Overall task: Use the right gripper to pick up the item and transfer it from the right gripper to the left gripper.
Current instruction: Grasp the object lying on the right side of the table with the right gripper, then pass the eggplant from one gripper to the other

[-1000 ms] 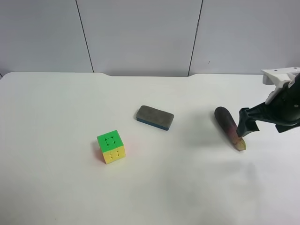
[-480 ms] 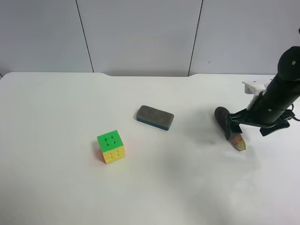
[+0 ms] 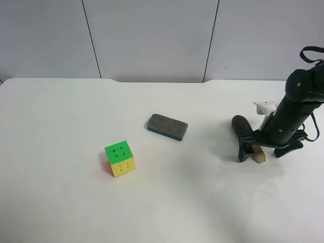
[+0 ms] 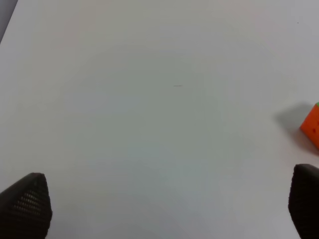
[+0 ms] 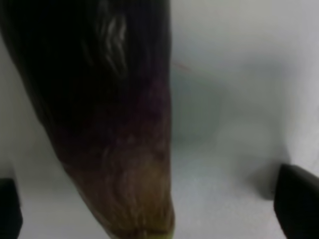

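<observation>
Overhead, in the high view, a white table [image 3: 61,202] is seen with a grey-blue eraser [image 3: 167,126] lying flat near its middle. A cube [image 3: 120,158], green on top and yellow in front, is set down-left of the eraser in this view, apart from it. The eggplant [image 3: 242,125] is laid on the table well to the right of the eraser in this view. Its dark thick end is turned toward the far edge and its pale stem tip [image 3: 259,156] toward the near edge. The right gripper [image 3: 261,150] is lowered over that stem end. Its jaws are spread, with one finger set on the eraser side of the eggplant and the other on the side away from the eraser.

Next, in the right wrist view, the eggplant [image 5: 109,109] is shown blurred and very close, between two black fingertips [image 5: 299,209]. Table is seen between each fingertip and the eggplant, so the jaws are open and nothing is gripped.

Last, in the left wrist view, the left gripper [image 4: 164,206] is held over the table. Its fingertips [image 4: 25,206] are wide apart with nothing between them, so these jaws are open too. An orange face of the cube [image 4: 311,127] is caught at the frame's edge. Where this gripper stands relative to the eraser cannot be told.
</observation>
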Motion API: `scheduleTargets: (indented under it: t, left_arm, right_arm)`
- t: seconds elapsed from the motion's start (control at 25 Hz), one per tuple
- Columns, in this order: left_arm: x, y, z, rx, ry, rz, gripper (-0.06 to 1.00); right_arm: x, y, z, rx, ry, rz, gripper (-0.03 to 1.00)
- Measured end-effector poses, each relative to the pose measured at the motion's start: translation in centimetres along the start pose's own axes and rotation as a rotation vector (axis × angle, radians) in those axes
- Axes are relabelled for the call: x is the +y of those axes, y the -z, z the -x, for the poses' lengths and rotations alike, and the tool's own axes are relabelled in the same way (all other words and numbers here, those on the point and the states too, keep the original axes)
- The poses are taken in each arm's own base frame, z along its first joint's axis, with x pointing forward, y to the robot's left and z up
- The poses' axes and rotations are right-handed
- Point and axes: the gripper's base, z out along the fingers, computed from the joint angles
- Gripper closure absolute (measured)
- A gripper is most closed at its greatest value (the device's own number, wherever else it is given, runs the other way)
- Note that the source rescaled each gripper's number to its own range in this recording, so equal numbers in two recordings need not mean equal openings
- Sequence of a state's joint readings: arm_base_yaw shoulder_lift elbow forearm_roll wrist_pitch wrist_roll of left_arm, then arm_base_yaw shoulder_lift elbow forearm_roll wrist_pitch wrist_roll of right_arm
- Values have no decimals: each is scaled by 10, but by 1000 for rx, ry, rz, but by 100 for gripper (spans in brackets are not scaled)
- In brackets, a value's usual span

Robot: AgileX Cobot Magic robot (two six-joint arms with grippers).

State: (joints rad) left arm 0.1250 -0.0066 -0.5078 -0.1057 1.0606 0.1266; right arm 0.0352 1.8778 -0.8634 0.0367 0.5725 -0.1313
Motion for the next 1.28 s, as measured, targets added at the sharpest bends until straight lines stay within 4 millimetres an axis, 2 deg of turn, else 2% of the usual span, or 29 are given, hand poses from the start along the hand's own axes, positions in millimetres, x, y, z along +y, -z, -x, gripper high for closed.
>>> scheduleTargets:
  t: [0.16, 0.28, 0.4, 0.6, 0.72, 0.76, 1.0, 1.28]
  left_arm:
    - [0, 0, 0, 0, 0, 0, 5]
    - [0, 0, 0, 0, 0, 0, 5]
    - [0, 0, 0, 0, 0, 0, 5]
    - [0, 0, 0, 0, 0, 0, 5]
    - [0, 0, 0, 0, 0, 0, 5]
    - [0, 0, 0, 0, 0, 0, 5]
    - [0, 0, 0, 0, 0, 0, 5]
    - [0, 0, 0, 0, 0, 0, 5]
  right_arm:
    - [0, -2, 0, 5, 4, 0, 0]
    - [0, -2, 0, 4, 11, -2, 21]
    - [0, -2, 0, 4, 11, -2, 46]
    - [0, -2, 0, 4, 12, -2, 71]
    - [0, -2, 0, 4, 18, -2, 93]
    - [0, -2, 0, 4, 18, -2, 97]
    - [0, -1, 0, 2, 14, 1, 97]
    - [2, 25, -1, -51, 0, 9, 97]
